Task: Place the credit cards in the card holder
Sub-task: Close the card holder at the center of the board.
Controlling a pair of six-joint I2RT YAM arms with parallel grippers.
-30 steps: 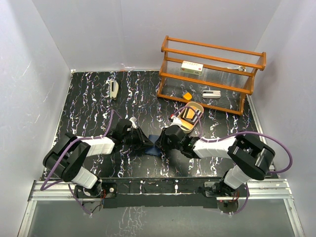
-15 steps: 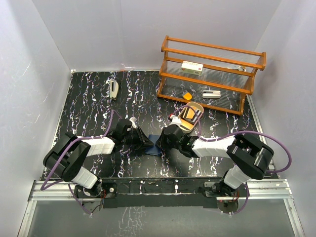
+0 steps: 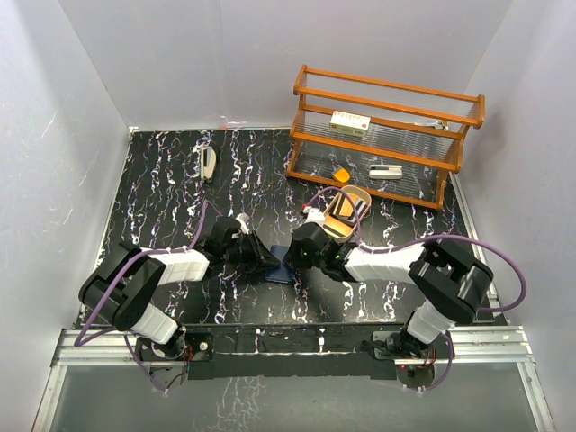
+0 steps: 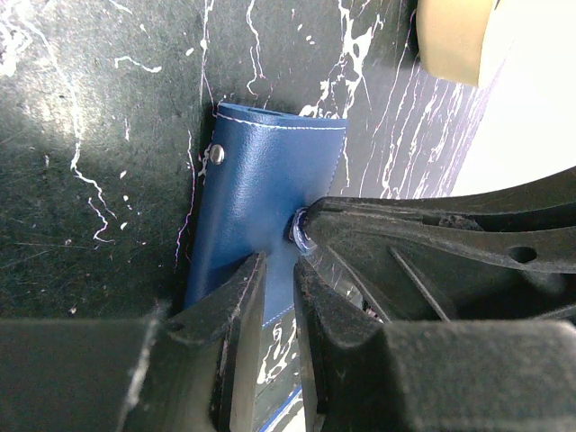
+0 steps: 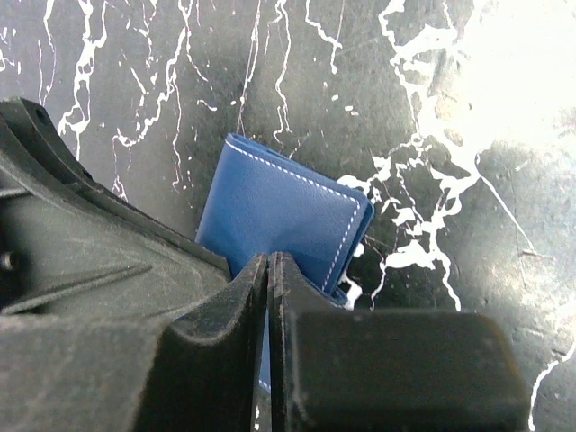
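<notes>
Two grippers meet over the card holder (image 3: pixel 280 273), near the front middle of the black marbled table (image 3: pixel 162 189). From above, only a sliver of navy shows between them. The wrist cameras show it lying folded on the surface, with white stitching along its edges. The left wrist view alone shows a metal snap stud (image 4: pixel 217 155) near one corner.

The left gripper (image 4: pixel 281 297) has its fingers narrowly apart, with a stitched blue edge of the holder showing between them. The right gripper (image 5: pixel 269 288) has its fingers pressed together, with a thin strip of blue nipped between them.

Both arms lie low, forearms stretched inward from the near corners and wrists tipped down to the table.

Just behind the right gripper, a gold oval tray (image 3: pixel 358 190) holds the credit cards (image 3: pixel 346 209) lying flat, showing orange and dark. The wooden rack (image 3: pixel 387 144) at the back right carries a pale box (image 3: pixel 351 123) on its upper shelf. An orange item (image 3: pixel 341 175) and a white item (image 3: pixel 385 171) lie below.
</notes>
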